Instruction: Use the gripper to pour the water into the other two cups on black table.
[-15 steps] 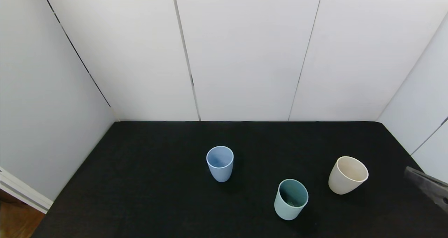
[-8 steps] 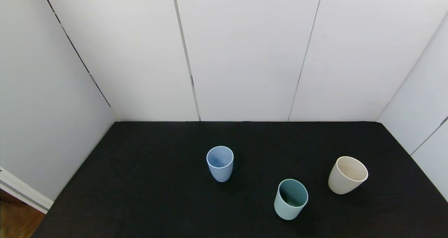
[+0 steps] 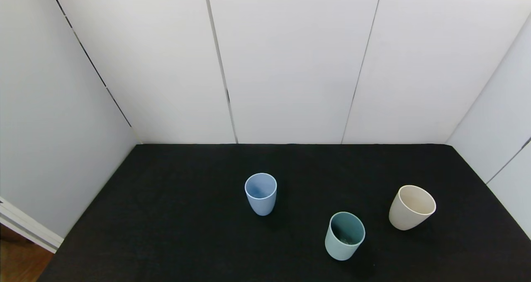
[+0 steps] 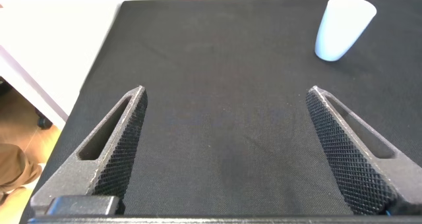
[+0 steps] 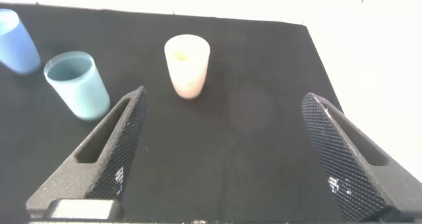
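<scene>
Both grippers — left point(image 4: 224, 151), right point(image 5: 221, 158) — hang apart, empty, near the table point(image 3: 166, 232) edge; teal cup point(image 3: 345, 235) sits ungrasped between blue point(image 3: 260, 193) and beige point(image 3: 412, 207).

From the head view neither arm showed. The clear water in the teal-green matte tumbler point(image 3: 345, 235) was too faint to tell. The light blue matte tumbler point(image 5: 14, 41) was cut by the right wrist view's upper left edge.

Three cups point(image 3: 345, 235) well apart, wide gaps between, bare black table point(image 3: 166, 232) leftward
</scene>
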Available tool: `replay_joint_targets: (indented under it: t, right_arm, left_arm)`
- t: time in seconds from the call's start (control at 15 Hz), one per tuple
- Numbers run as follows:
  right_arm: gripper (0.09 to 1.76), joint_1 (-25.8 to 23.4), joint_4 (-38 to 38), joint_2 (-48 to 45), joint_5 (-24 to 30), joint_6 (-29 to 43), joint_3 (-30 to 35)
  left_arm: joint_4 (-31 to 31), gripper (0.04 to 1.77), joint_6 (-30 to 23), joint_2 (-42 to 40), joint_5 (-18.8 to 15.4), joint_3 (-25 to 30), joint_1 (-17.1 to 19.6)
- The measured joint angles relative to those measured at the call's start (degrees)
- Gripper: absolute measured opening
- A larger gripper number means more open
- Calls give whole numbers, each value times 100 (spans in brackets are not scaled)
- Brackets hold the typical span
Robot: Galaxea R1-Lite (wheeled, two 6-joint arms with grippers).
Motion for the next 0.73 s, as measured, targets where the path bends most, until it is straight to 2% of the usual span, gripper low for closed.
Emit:
replay_joint_targets:
  t: [0.13, 0.27, 0.4, 0.73]
  right_arm:
    - [170, 20, -52, -413, -23, -168, 335]
    - [170, 2, -588, -642, -59, -245, 623]
    - [170, -7, -806, -752, -54, -177, 707]
    - [170, -11, -808, -809, -56, -85, 738]
  left_arm:
    - [2, 172, 0, 0, -2, 0, 0]
    - [0, 172, 0, 0, -2, 0, 0]
    - [5, 172, 0, 0, -4, 0, 0]
    - [2, 172, 0, 0, -2, 0, 0]
